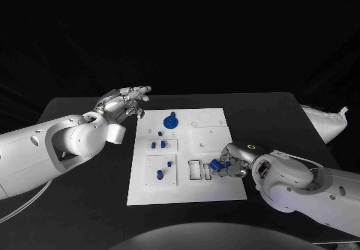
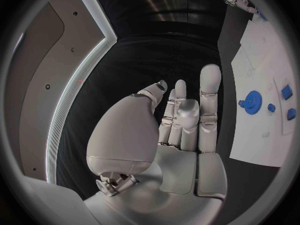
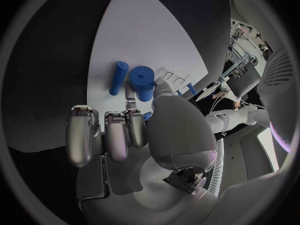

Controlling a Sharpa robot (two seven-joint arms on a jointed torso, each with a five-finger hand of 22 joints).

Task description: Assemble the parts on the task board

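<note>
Reaching over task board (image 1: 217,190) near edge, right hand (image 1: 234,165) pinched blue part (image 1: 215,165) beside slotted recesses (image 1: 198,170) | part between fingertips | left hand (image 1: 124,103) spread, empty, well apart.

Both arms were clad in smooth white moulded shells with rounded joint housings. The left arm (image 1: 52,151) carried small dark screw recesses on its shell, a short white cylindrical stub near the wrist, and a pale cable hanging beneath it. The right arm (image 1: 307,187) bore a lit ring marking on the silver back of its hand. The left hand (image 1: 124,101) and right hand (image 1: 234,162) were silver metal, with segmented fingers (image 2: 209,92) ending in smooth rounded pads.
</note>
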